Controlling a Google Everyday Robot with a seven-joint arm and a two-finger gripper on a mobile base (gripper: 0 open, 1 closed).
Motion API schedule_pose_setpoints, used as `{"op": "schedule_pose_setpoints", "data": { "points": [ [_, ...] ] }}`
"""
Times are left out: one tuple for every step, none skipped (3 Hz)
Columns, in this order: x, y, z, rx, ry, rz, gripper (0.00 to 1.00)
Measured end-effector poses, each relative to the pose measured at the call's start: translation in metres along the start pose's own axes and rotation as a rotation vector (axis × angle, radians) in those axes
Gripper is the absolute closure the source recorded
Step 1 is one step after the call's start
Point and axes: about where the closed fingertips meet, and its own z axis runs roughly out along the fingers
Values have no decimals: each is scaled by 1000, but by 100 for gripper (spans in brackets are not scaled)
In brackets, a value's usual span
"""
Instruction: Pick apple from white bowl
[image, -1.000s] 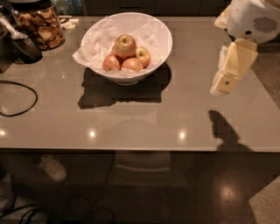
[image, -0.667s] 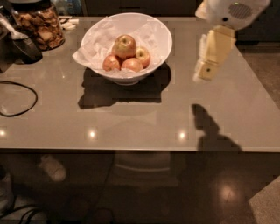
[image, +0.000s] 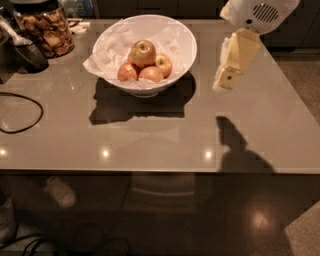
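Right of the white bowl (image: 186, 42) | gripper (image: 227, 80) hangs over the table (image: 150, 137), fully open | you'd best centre it above the top apple (image: 143, 52), then descend straight.

Grey table (image: 160, 135), white bowl (image: 188, 44), snack jar (image: 45, 27), black cable (image: 31, 106), pincer (image: 223, 83) above, near bowl

hand (image: 223, 83) right of white bowl (image: 187, 49) | open table (image: 200, 117) between | small apples (image: 151, 74) touch apple (image: 143, 52) | jar (image: 47, 30) far left
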Motion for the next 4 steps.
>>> {"op": "schedule_pose_setpoints", "data": {
  "points": [
    [-19,-24,20,-11,4,6,0],
    [-55,-58,40,-17,11,-21,0],
    [-76,-72,41,2,-20,-58,0],
    [-79,-74,41,10,-31,-59,0]
  ]
}}
